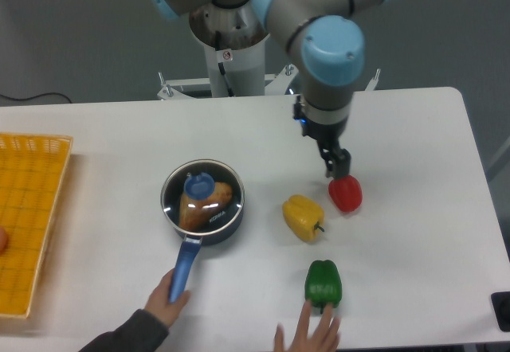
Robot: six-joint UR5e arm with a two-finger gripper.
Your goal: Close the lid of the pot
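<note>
The arm's black two-finger gripper point(338, 167) hangs well above the red bell pepper point(346, 194); whether its fingers are parted or grip anything I cannot tell. Left of that red pepper lies a yellow bell pepper point(303, 217), and below it a green bell pepper point(323, 283) touched by a person's hand point(309, 332). Further left of the red pepper sits the small dark grey pot point(203, 202), with the transparent glass lid with a blue knob point(200, 186) resting on it, over a brownish item. Another hand point(169, 303) holds the pot's blue handle point(184, 267). An orange basket point(28, 217) lies far left on the white table point(398, 129).

A robotics lab: an arm point(319, 41) mounted behind a white table point(414, 129), plain grey wall
</note>
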